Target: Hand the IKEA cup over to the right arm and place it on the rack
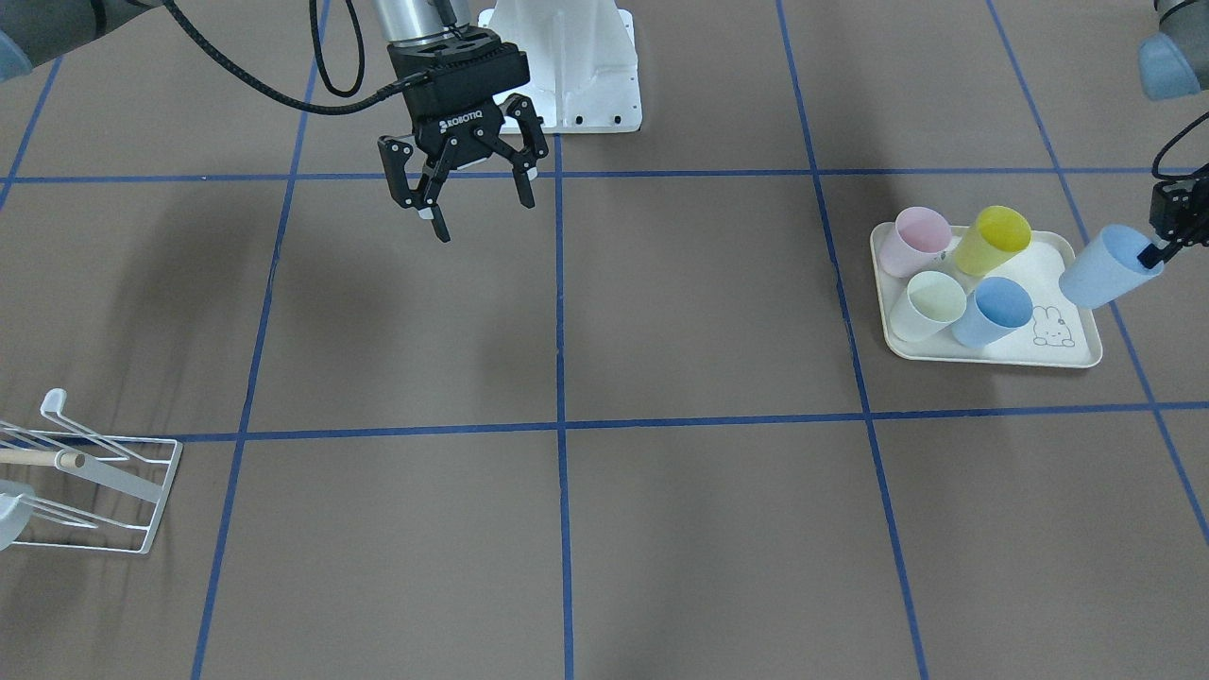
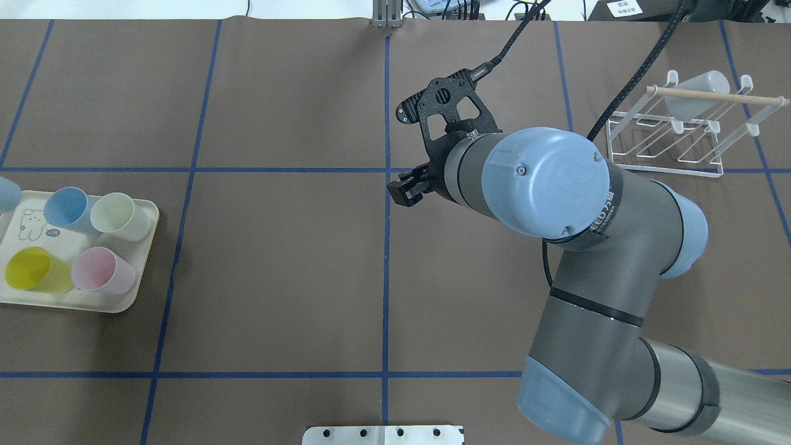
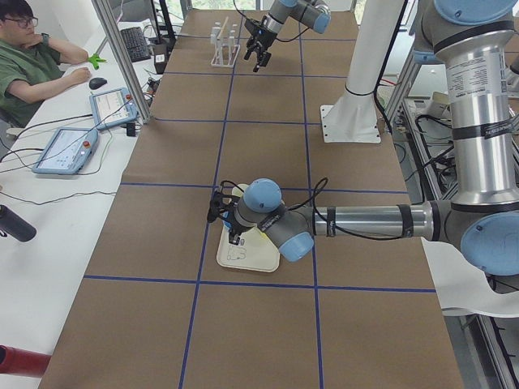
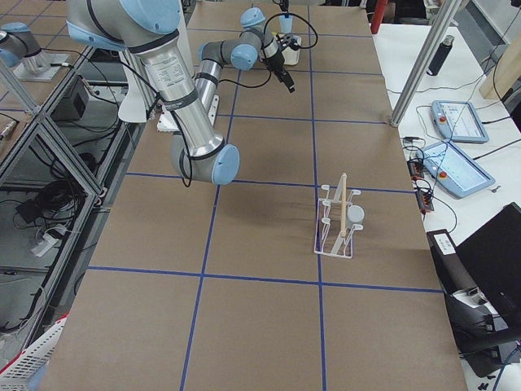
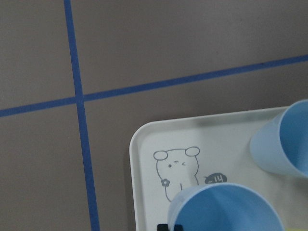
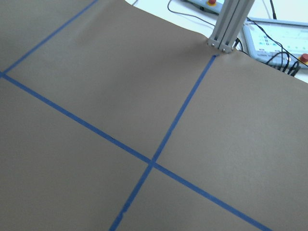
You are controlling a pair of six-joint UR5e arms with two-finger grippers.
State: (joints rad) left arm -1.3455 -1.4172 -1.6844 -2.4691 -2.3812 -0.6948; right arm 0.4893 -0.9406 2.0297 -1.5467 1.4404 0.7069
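Nearest the left wrist camera is the open mouth of a light blue plastic cup (image 5: 226, 209), raised over the rabbit-drawing corner of the cream rabbit-printed tray (image 5: 216, 139), where a second blue cup (image 5: 284, 144) stands. From the front, the left gripper (image 1: 1154, 253) pinches the raised cup by its rim alone, tilted, just off the tray's edge. The tray holds four cups: a pink cup (image 1: 921, 238), a yellow cup (image 1: 992, 241), a pale green cup (image 1: 930, 304) and the blue one. The right gripper (image 1: 482, 210) hangs well apart from the tray, fingers spread and empty. Overhead, the white wire-frame rack (image 2: 680, 127) sits far from the tray and already carries a whitish translucent cup (image 2: 695, 93) under its wooden rod (image 2: 717, 96). With so thin a rim hold, the cup may swing or slip at the hand-over, and a badly aimed placement could knock the cup already on the rack.
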